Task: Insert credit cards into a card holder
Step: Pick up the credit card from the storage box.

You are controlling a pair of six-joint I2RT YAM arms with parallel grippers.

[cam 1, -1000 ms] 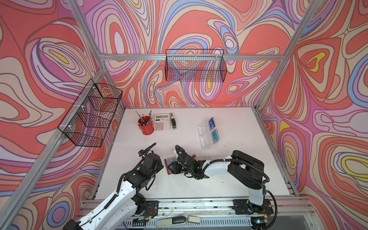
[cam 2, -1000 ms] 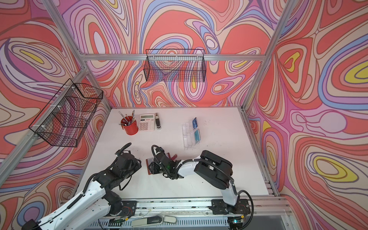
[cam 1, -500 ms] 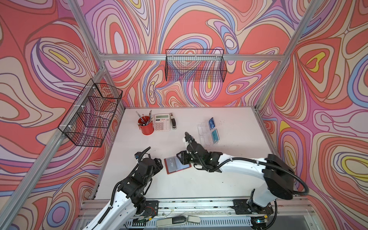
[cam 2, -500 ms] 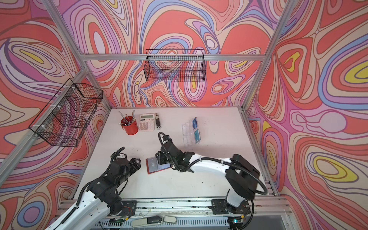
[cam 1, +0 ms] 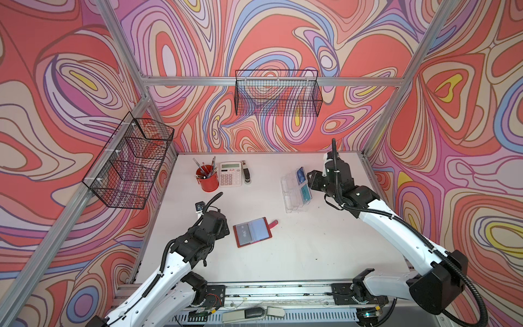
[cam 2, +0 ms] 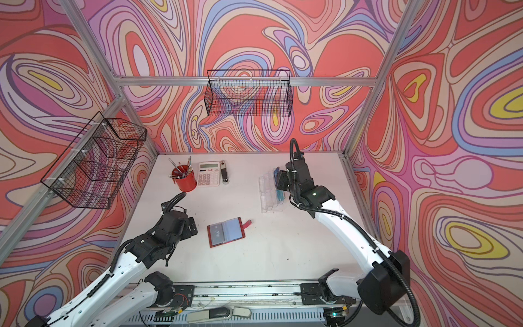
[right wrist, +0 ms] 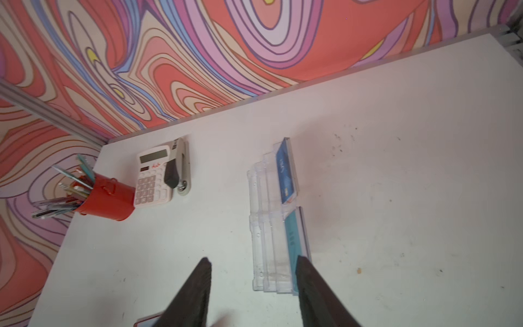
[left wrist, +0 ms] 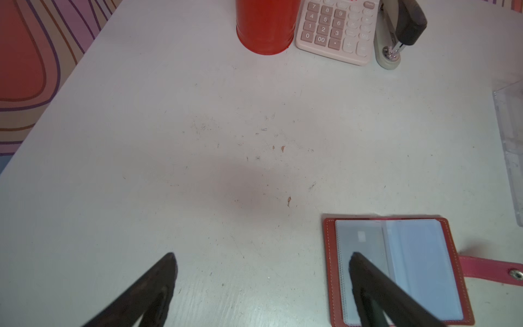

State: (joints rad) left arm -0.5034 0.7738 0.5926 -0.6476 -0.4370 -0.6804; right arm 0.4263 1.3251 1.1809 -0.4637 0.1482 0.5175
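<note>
**Item 1. Card holder** (cam 1: 252, 232): red, folding. It lies opened flat on the white table (cam 1: 297, 254), near the centre, with its snap tab pointing right. The left sleeve holds a greyish vip card (cam 1: 244, 233). The right sleeve reads pale blue (whether a card sits inside cannot be told).

**Item 2. Acrylic stand** (cam 1: 291, 198): clear, tiered, at the far right of the table, well apart from the card holder. A blue card (cam 1: 300, 175) stands in its far compartment and a teal card (cam 1: 305, 195) in the nearer one.

**Item 3. Left gripper** (left wrist: 262, 254): released, jaws spread wide, with only bare table between them. It sits just left of the card holder. In the left wrist view one finger crosses the holder's left sleeve, and contact cannot be determined.

**Item 4. Right gripper** (right wrist: 254, 258): jaws parted, grasping nothing. In both top views it is just right of the acrylic stand, level with the blue card. In the right wrist view one finger overlaps the stand's edge by the teal card; touching or apart cannot be told.

**Item 5. Desk row, far left:** a red pen cup (cam 1: 208, 181) full of pens, a calculator (cam 1: 231, 174) just to its right, and a stapler (cam 1: 246, 174) just right of that.

**Item 6. Wire baskets:** one black basket (cam 1: 277, 96) on the far wall and a tiered one (cam 1: 130, 164) on the left wall.
</note>
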